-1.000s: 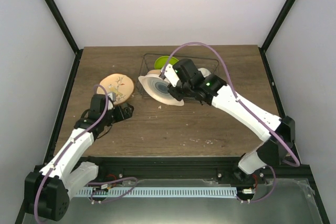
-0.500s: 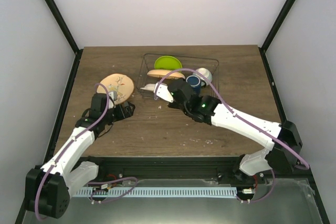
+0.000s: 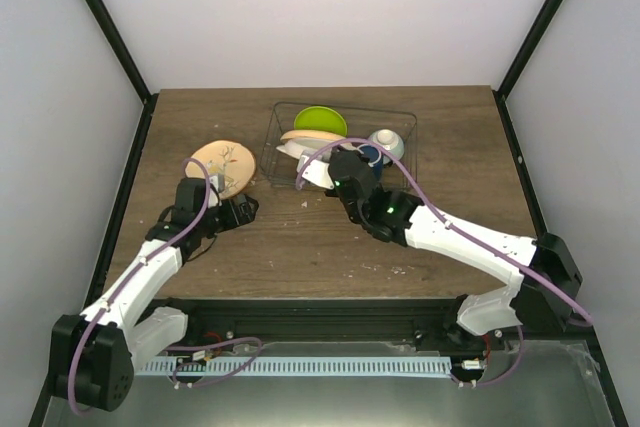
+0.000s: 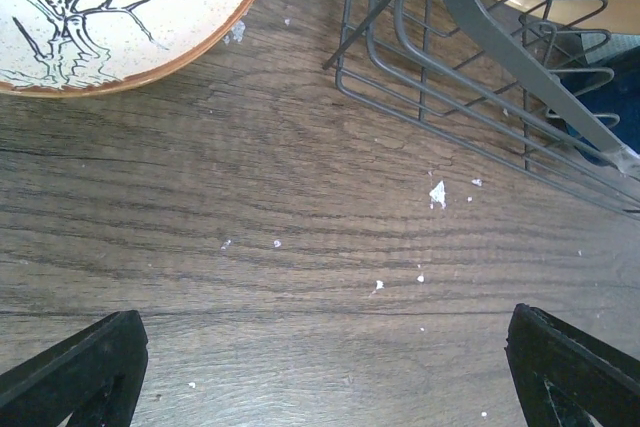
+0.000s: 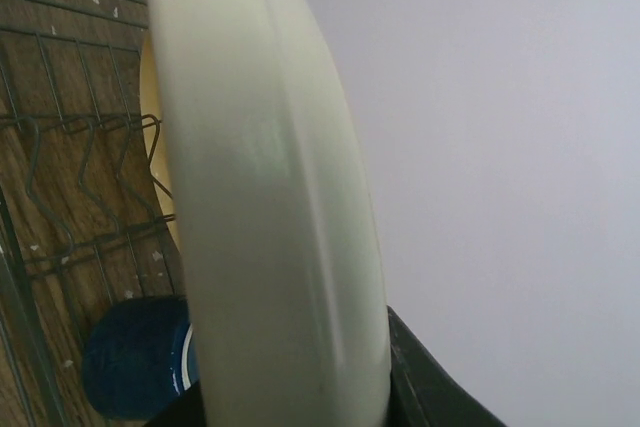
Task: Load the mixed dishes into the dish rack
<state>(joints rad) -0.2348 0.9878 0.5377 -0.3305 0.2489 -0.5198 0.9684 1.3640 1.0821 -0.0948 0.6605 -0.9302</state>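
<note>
Cream plate [image 5: 270, 197] pinched in R gripper [image 3: 325, 173], at rack [image 3: 403, 119].

You will find the dish rack [image 3: 408, 137] at upper centre. Inside stand a lime-green plate [image 3: 320, 120] and a peach plate [image 3: 312, 137], with a pale bowl [image 3: 388, 142] and dark blue mug [image 3: 368, 155] to their right. The cream plate [image 3: 297, 162] is on edge at the rack's front-left. A floral plate [image 3: 222, 167] lies flat, left of the rack.
</note>
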